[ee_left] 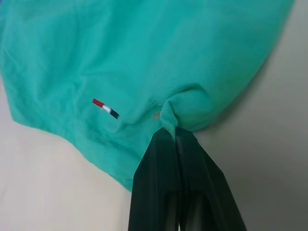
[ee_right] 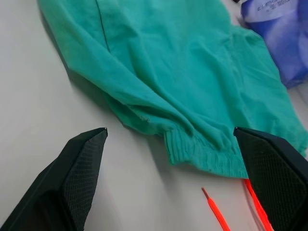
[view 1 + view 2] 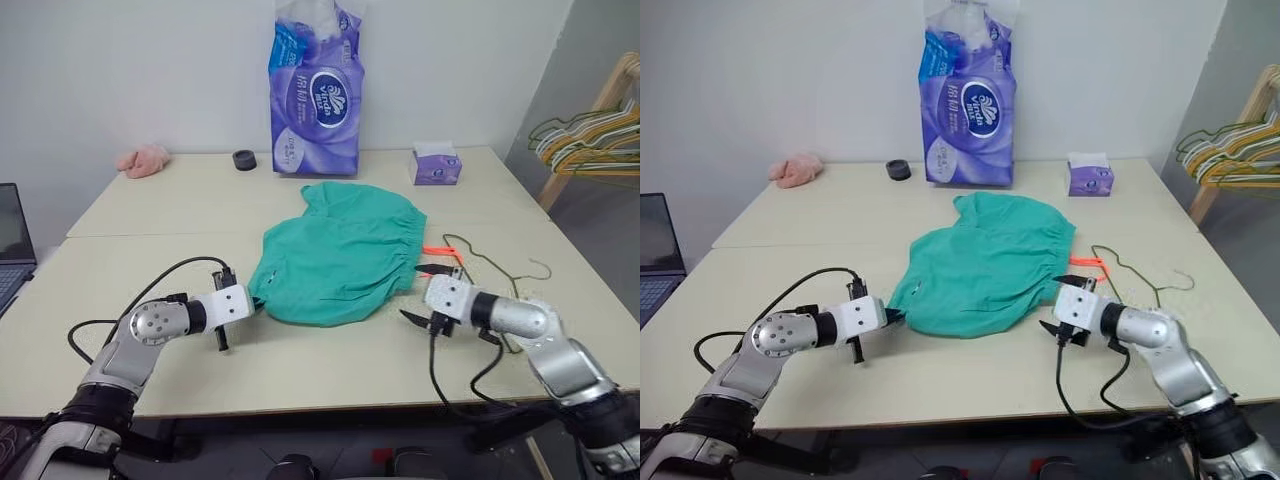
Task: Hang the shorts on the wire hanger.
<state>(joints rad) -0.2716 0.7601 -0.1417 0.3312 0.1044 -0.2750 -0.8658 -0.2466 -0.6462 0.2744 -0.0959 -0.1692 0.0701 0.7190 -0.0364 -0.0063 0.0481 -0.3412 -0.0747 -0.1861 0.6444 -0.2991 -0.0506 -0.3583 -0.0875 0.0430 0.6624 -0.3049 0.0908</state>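
The teal-green shorts (image 3: 340,250) lie flat in the middle of the table, waistband toward the right, with the orange drawstring (image 3: 440,250) spilling out beside it. My left gripper (image 3: 252,300) is shut on the shorts' near left corner; the left wrist view shows a fold of fabric (image 1: 185,103) bunched at the pinched fingertips (image 1: 166,137). My right gripper (image 3: 415,292) stands open at the near end of the waistband (image 2: 202,154), which lies between its two spread fingers (image 2: 84,163) without touching them. The thin wire hanger (image 3: 492,262) lies on the table just right of the shorts, behind the right gripper.
A tall purple tissue pack (image 3: 315,100), a small purple tissue box (image 3: 436,165), a black roll (image 3: 244,159) and a pink cloth lump (image 3: 143,160) sit along the table's back. A laptop (image 3: 12,240) is at far left. Bunched hangers (image 3: 590,140) hang on a wooden rack at right.
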